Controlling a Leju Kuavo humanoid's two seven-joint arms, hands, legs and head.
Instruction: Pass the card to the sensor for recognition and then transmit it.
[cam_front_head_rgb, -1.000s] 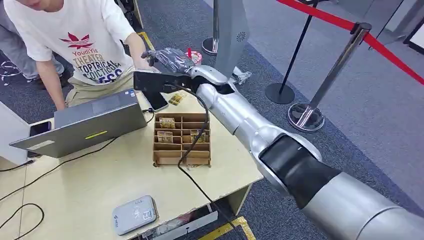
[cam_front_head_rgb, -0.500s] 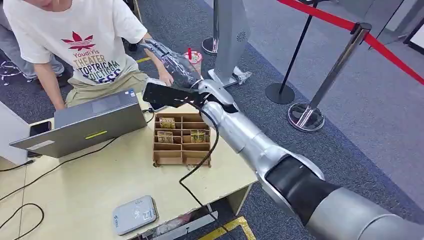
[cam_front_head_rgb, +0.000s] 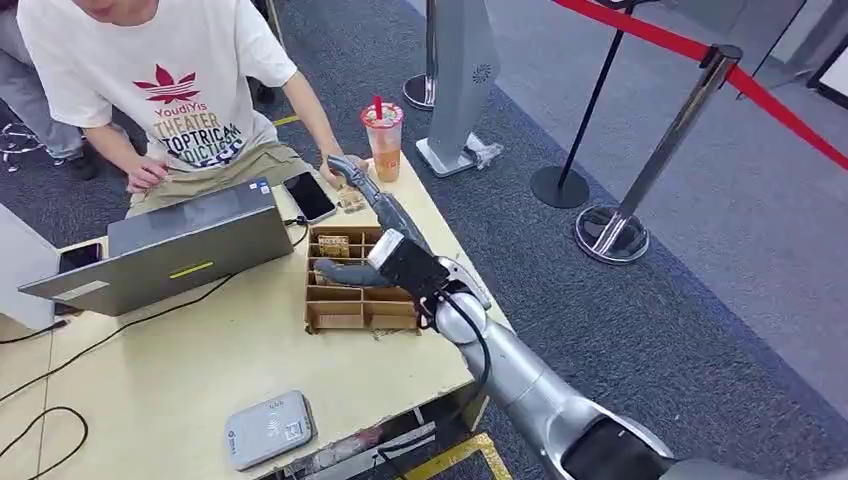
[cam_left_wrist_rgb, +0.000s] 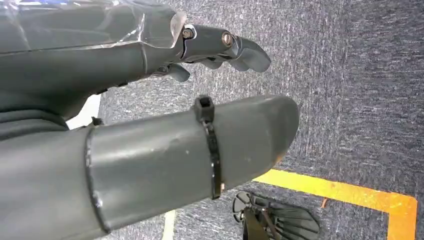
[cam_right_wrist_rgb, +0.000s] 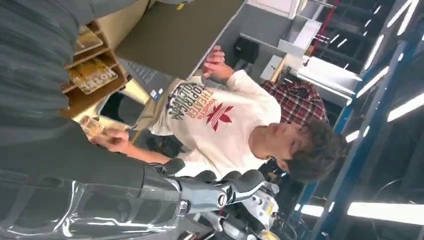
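1. Okay, right hand (cam_front_head_rgb: 385, 240): empty, fingers (cam_front_head_rgb: 356, 180) stretched out flat and apart toward 11 o'clock, thumb (cam_front_head_rgb: 338, 271) swung out toward 9. It hangs over the far right part of the card box (cam_front_head_rgb: 335, 315); contact with the box can't be told.
2. Left hand (cam_left_wrist_rgb: 150, 75): hangs over carpet, holds nothing, fingers loosely extended, no part in this step.
3. Cards (cam_front_head_rgb: 333, 246): yellow-brown, sitting in the far compartments of the box, just at 9 o'clock of the right palm. One more card (cam_right_wrist_rgb: 93, 127) of the same look is at the person's hand (cam_right_wrist_rgb: 116, 141), at 11 o'clock past the fingertips; held or lying on the table (cam_front_head_rgb: 200, 350), can't tell.
4. Step in hand, my read: fetch a card. Nothing has been gripped yet.
5. To do it well: tilt the fingers down into one compartment, pinch a single card by its upper edge between thumb and finger, and lift straight up so the dividers don't catch or drag the box.
6. Sensor (cam_front_head_rgb: 268, 430): a flat grey reader at 7 o'clock, well apart, by the near table edge. Carry the card low and flat over its top.
7. Watch the route: laptop (cam_front_head_rgb: 190, 240) at 9 o'clock, phone (cam_front_head_rgb: 309, 196) at 10 and cup (cam_front_head_rgb: 383, 140) at 12.
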